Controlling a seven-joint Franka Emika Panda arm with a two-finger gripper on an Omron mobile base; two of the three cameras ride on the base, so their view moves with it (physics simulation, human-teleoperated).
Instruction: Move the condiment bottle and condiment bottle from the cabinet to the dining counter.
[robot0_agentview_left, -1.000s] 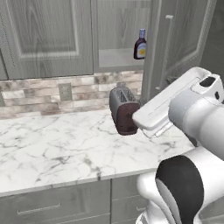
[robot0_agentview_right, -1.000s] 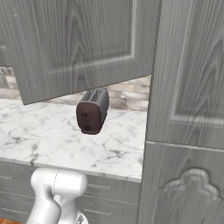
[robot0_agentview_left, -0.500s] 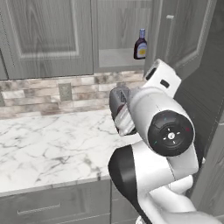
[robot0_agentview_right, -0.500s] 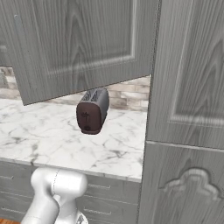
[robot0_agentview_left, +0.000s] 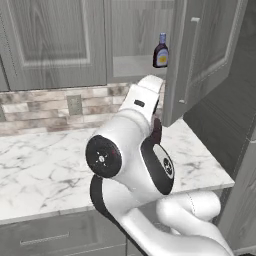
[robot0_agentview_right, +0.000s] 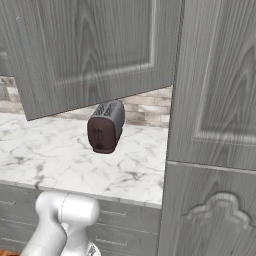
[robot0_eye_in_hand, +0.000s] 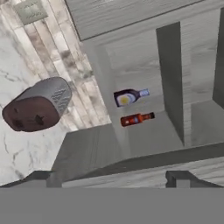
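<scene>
Hand view, rolled sideways: we log our gripper (robot0_eye_in_hand: 111, 177) with jaws spread wide, holding nothing, facing the open cabinet (robot0_eye_in_hand: 144, 57) where a dark condiment bottle (robot0_eye_in_hand: 130, 96) and a red condiment bottle (robot0_eye_in_hand: 137, 119) sit together. Right base view adds the toaster (robot0_agentview_right: 105, 126) on the marble counter (robot0_agentview_right: 60, 165).

Two bottles stand in the open cabinet (robot0_eye_in_hand: 144, 65): one dark bottle (robot0_eye_in_hand: 129, 96) with a yellow label and a pale cap, and one slimmer red bottle (robot0_eye_in_hand: 136, 119) with a dark cap, the pair close beside each other on the same shelf. One toaster (robot0_agentview_right: 105, 126) sits on the one marble table (robot0_agentview_right: 60, 160), and one wall socket (robot0_agentview_left: 74, 105) is set in the tiled wall behind it. One cabinet door (robot0_agentview_left: 200, 50) hangs open, and one robot arm (robot0_agentview_left: 135, 165) with one pincer (robot0_eye_in_hand: 109, 177) is there.
</scene>
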